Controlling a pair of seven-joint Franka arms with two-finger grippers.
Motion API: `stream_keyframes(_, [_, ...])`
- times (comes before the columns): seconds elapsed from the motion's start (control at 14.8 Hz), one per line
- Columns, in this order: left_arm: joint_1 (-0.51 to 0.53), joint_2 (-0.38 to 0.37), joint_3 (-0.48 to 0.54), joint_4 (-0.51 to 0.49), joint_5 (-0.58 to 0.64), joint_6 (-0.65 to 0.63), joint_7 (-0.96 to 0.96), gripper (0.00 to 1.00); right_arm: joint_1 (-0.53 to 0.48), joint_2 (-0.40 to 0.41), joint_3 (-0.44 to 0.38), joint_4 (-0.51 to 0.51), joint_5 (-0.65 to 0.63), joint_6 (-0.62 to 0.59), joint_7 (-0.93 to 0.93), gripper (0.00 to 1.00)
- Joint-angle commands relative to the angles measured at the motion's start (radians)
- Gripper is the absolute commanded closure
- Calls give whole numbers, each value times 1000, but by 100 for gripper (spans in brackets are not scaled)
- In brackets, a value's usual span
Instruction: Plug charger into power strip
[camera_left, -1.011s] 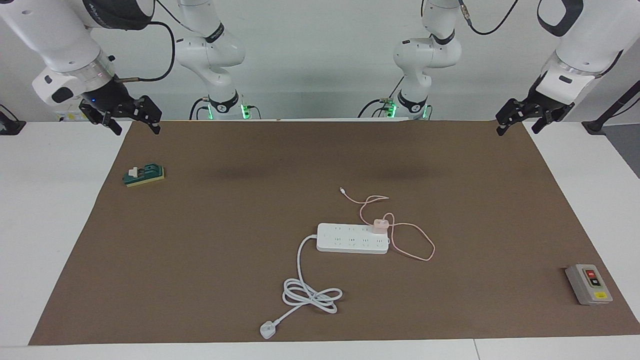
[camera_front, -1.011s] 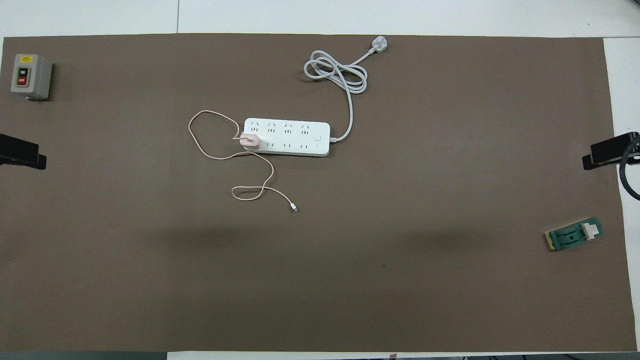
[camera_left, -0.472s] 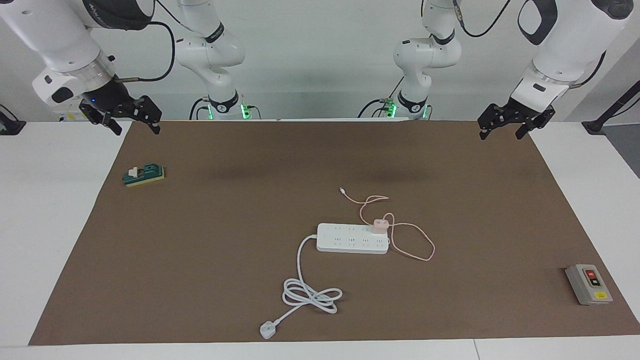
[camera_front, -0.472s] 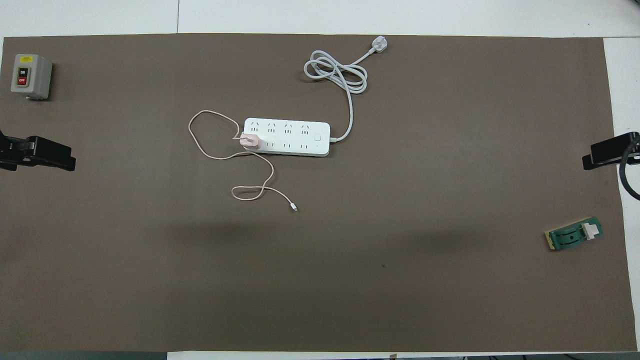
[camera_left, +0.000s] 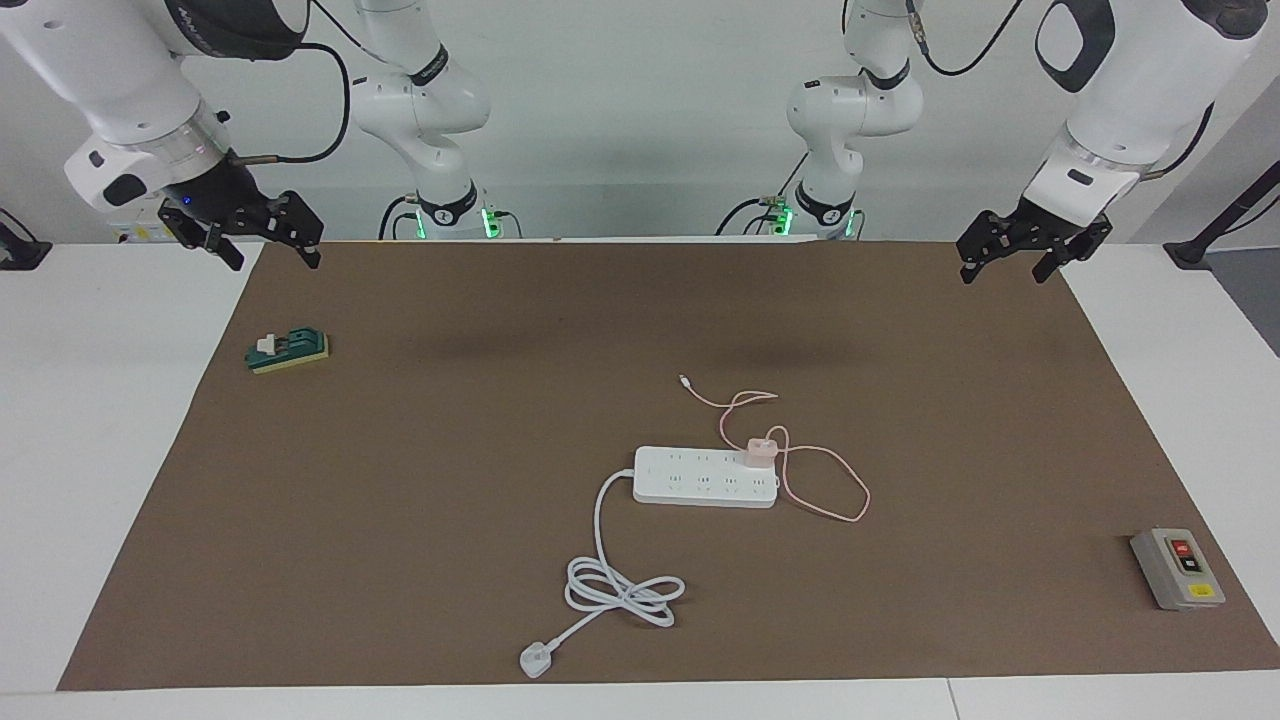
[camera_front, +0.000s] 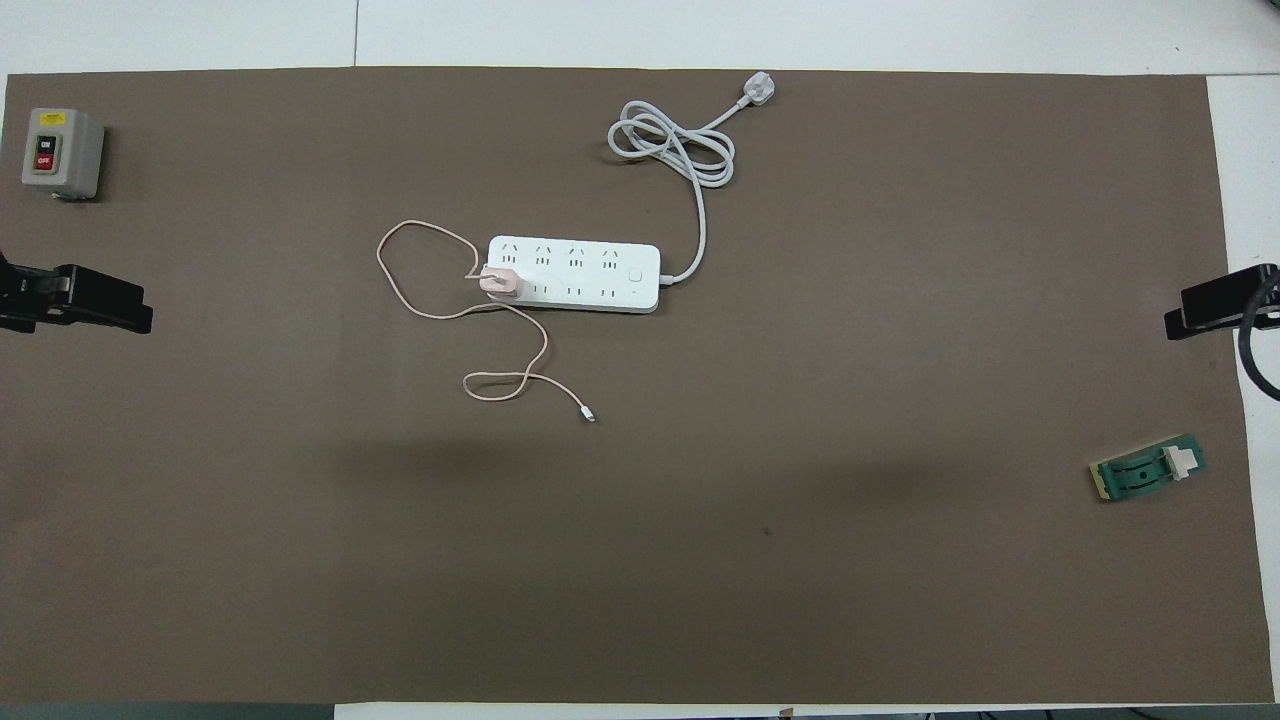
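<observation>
Over mat edge, left gripper shifted inward since earlier; both grippers open, empty.

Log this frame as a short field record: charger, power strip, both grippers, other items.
charger: plugged into the power strip's end toward the left arm, cable looped on the mat
power strip: mid-table, cord coiled farther from the robots
left gripper: open, empty, raised over the mat's edge
right gripper: open, empty, waiting
other: grey button box; green block
</observation>
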Motion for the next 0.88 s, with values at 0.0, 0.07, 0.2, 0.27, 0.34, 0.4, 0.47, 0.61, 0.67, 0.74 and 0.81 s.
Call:
stream_keyframes(0.0, [10,-4,-9,-12,-11,32,12,0,-7,-16,5,-14,-13,-6,-8,0])
stream_keyframes(0.07, [10,-4,-14,-12,-11,32,12,0,-7,-16,5,-14,-13,-6,-7,0])
stream_keyframes(0.2, [12,-4,-14,-12,-25,31,30,0,-7,-16,5,-14,-13,-6,-6,0])
stream_keyframes(0.27, [12,-4,-14,-13,-28,31,32,0,-7,-16,5,-14,-13,-6,-6,0])
stream_keyframes(0.34, [12,-4,-14,-13,-28,31,32,0,-7,-16,5,-14,-13,-6,-6,0])
stream_keyframes(0.4, [12,-4,-14,-13,-28,31,32,0,-7,-16,5,-14,-13,-6,-6,0])
stream_keyframes(0.47, [12,-4,-14,-13,-28,31,32,0,-7,-16,5,-14,-13,-6,-6,0])
stream_keyframes(0.61, [12,-4,-14,-13,-28,31,32,0,-7,-16,5,-14,-14,-6,-6,0])
stream_keyframes(0.67, [12,-4,-14,-13,-28,31,32,0,-7,-16,5,-14,-13,-6,-6,0])
stream_keyframes(0.74, [12,-4,-14,-13,-28,31,32,0,-7,-16,5,-14,-13,-6,-8,0])
stream_keyframes(0.81, [12,-4,-14,-13,-28,32,32,0,-7,-16,5,-14,-14,-6,-7,0])
